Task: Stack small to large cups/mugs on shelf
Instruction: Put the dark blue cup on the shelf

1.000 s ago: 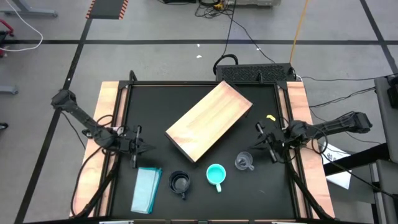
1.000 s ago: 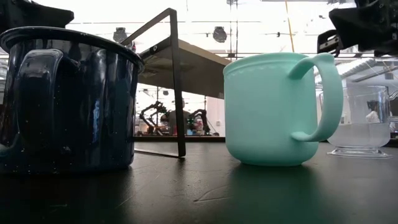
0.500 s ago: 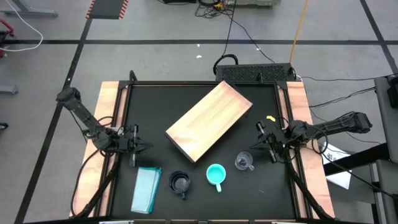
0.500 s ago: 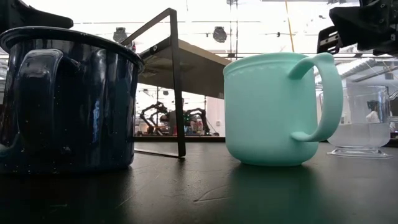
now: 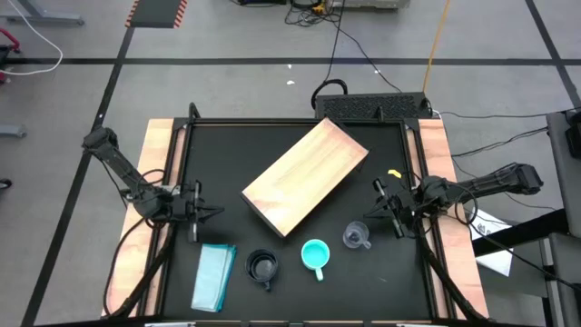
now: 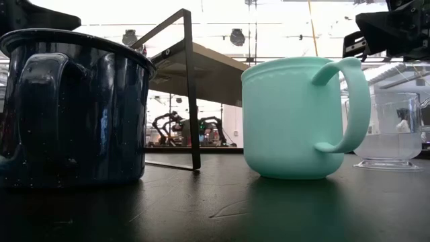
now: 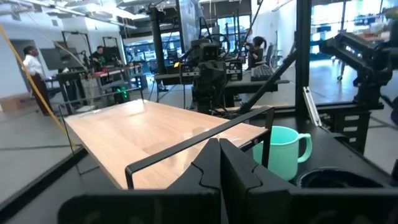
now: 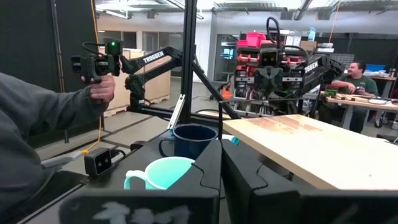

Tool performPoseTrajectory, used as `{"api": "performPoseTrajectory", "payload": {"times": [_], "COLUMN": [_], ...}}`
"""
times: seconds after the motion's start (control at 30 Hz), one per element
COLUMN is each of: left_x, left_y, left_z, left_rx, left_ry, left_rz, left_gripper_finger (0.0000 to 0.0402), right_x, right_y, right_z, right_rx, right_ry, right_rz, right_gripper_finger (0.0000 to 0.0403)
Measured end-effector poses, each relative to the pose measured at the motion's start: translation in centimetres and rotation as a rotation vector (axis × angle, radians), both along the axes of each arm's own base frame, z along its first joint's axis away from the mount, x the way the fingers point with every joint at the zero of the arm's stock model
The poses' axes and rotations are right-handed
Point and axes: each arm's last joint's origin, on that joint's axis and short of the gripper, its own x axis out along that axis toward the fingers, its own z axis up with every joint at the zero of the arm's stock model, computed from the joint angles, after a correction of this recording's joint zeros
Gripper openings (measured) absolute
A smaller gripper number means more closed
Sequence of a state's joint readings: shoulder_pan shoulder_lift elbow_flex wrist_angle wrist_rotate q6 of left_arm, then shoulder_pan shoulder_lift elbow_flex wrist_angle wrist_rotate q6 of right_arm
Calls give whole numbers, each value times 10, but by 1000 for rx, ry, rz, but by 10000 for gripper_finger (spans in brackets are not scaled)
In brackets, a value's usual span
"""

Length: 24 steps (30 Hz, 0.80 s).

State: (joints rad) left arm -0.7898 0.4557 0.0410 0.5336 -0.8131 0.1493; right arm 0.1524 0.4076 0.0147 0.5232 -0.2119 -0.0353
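The shelf point(image 5: 304, 177), a long pale wooden board, stands slantwise mid-table on black metal legs point(image 6: 191, 94). Three cups stand upright along the near side: the dark navy mug point(image 5: 263, 268), the turquoise mug point(image 5: 315, 254) and the small clear cup point(image 5: 356, 237). My left gripper point(image 5: 212, 214) hovers shut near the table's left edge, pointing level toward the shelf point(image 7: 155, 127). My right gripper point(image 5: 368, 211) hovers shut near the right edge, just beyond the clear cup. Neither touches anything.
A flat pale-teal block point(image 5: 214, 276) lies at the near left beside the navy mug. A black box point(image 5: 372, 106) sits at the table's far edge. A person's sleeve point(image 8: 37, 124) and a hand holding a device point(image 8: 99, 81) show beyond the table in the right wrist view.
My left arm has swung slightly in place by the table's left edge, and its gripper has rolled a little while staying shut. The cups and shelf have not moved.
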Motion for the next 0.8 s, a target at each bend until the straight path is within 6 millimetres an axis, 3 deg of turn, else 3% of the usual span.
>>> {"api": "performPoseTrajectory", "payload": {"times": [0.2, 0.8], "left_x": [0, 6], "left_y": [-2, -9], "left_z": [-1, 4], "left_rx": [-94, -151], "left_ry": [5, -27], "left_rz": [-76, -254], "left_gripper_finger": [0, 0], "right_x": [0, 0], "right_y": [0, 0], "right_z": [0, 2], "right_rx": [-3, 1], "right_ry": [-4, -27], "right_rz": [0, 0], "right_gripper_finger": [0, 0]}}
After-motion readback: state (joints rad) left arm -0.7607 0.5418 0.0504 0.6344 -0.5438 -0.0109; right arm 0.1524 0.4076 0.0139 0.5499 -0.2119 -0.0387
